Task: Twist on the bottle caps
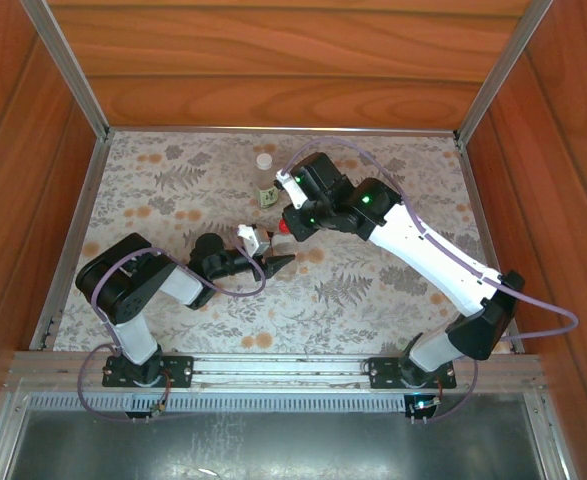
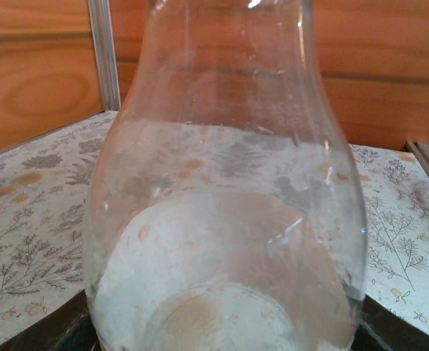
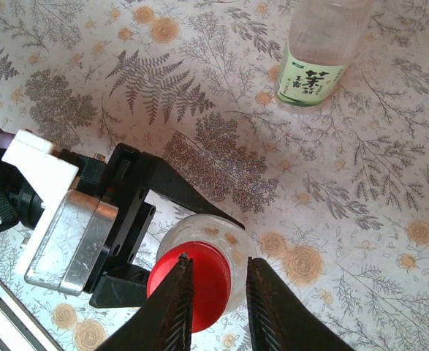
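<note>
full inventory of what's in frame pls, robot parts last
labelled bottle: 1, clear with green-yellow label, upright at far middle of table
white cap: 1, white, atop labelled bottle
held bottle: 1, clear, gripped in left pincer
red cap: 1, red, on held bottle's mouth, at right pincer fingertips
table: 1, floral cover, inside wooden walls
left pincer: 1, black, closed on held bottle
right pincer: 1, black, over red cap, grip unclear

A pale cloth (image 1: 373, 300) printed with grey ferns and orange flowers covers the table. Reddish wood-panelled walls (image 1: 273, 60) rise behind it and on both sides, with aluminium posts (image 1: 68, 65) at its far corners. A metal rail (image 1: 273, 370) runs along its near edge.
</note>
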Motion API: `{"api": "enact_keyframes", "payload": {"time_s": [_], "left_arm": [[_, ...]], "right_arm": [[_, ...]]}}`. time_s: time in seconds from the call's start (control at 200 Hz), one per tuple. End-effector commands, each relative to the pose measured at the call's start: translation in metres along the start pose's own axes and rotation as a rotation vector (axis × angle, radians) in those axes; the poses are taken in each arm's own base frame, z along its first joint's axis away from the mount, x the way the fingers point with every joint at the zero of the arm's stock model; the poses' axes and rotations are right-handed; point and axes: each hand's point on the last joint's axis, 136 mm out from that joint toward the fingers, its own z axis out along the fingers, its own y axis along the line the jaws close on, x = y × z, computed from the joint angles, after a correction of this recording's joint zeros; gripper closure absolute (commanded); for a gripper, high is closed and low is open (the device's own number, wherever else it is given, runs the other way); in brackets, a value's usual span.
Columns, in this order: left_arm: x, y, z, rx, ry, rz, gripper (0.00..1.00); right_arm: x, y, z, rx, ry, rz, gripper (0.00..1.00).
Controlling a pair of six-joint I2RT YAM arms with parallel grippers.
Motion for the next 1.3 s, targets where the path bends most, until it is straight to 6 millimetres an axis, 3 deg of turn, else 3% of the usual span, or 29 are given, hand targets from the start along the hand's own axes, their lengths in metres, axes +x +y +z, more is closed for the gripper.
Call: {"api": "enact_keyframes", "payload": {"time_s": [0.0, 0.615, 0.975, 1.294], "left_arm": [[0.05, -0.003, -0.006, 0.004, 0.164, -0.112, 0.4], [0.051, -0.002, -0.007, -0.003, 0.166, -0.116, 0.4], [0.052, 0.005, -0.008, -0.031, 0.168, -0.148, 0.41], [0.052, 0.005, -0.009, -0.026, 0.168, -0.151, 0.41]], "right_arm": [[-0.001, -0.002, 0.004, 0.002, 0.015, 0.005, 0.73], [0.006, 0.001, 0.009, -0.016, 0.047, 0.007, 0.73], [0.004, 0.004, -0.004, -0.038, 0.005, 0.031, 0.75], [0.006, 0.003, 0.0, -0.032, 0.01, 0.03, 0.74]]}}
